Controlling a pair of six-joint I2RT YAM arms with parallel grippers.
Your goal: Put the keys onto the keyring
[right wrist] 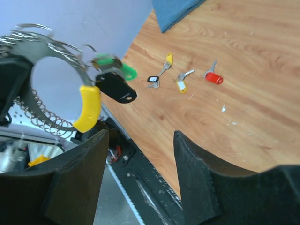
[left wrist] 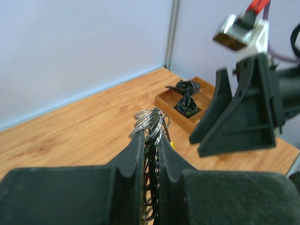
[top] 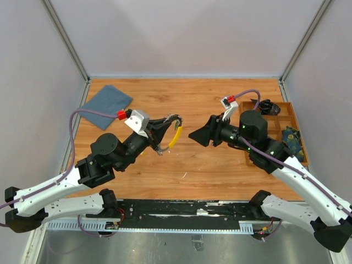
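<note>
Blue cloth [top: 108,99] far-left, wooden tray [top: 281,109] right.

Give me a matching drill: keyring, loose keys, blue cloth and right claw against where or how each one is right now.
Column one:
1. keyring
2. loose keys
3. blue cloth
4. right claw

Column two:
A. at the far left corner of the table
B. gripped in the left claw
C. open, holding nothing
D. scattered flat, coloured heads

Pairs: 1-B, 2-D, 3-A, 4-C
</note>
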